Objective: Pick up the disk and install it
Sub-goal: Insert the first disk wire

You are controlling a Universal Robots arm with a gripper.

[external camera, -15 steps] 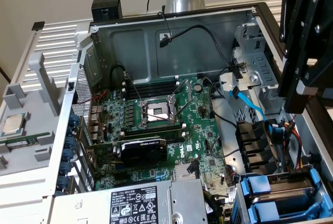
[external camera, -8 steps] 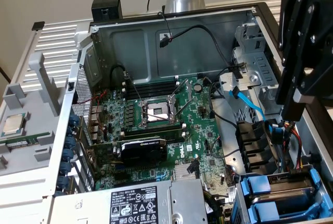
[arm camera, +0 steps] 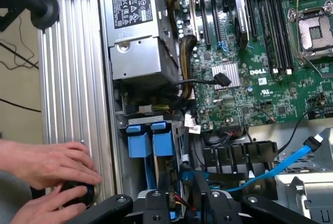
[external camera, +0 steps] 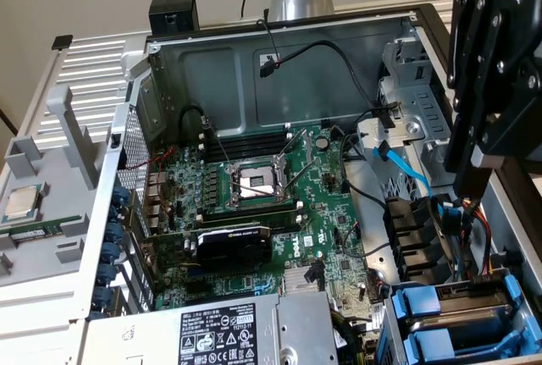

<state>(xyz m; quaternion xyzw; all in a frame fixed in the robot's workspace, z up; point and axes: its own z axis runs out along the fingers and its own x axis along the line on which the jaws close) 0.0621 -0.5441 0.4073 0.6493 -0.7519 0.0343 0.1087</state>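
The open computer case (external camera: 254, 52) takes up most of the exterior view, its green motherboard (external camera: 262, 204) in the middle with the empty processor socket (external camera: 254, 183) at its centre, and the grey power supply (external camera: 229, 331) with the warning label along the bottom edge. At the lower right of that view sits the drive bay, where the disk (external camera: 461, 318) in its blue carrier frame already lies in among the slots; in the wrist view the same blue carriers (arm camera: 153, 141) stand just above the claw. The black claw (external camera: 474, 187) hangs at the right edge of the exterior view, directly over that bay, near the blue data cable (external camera: 406, 170). Its jaws look part-way closed, and I cannot tell whether they pinch anything. A person's hands (arm camera: 52, 167) rest on a black device beside the case at the lower left of the wrist view. To my eye the work is at the seating stage, which calls for a straight, careful push clear of the cables.
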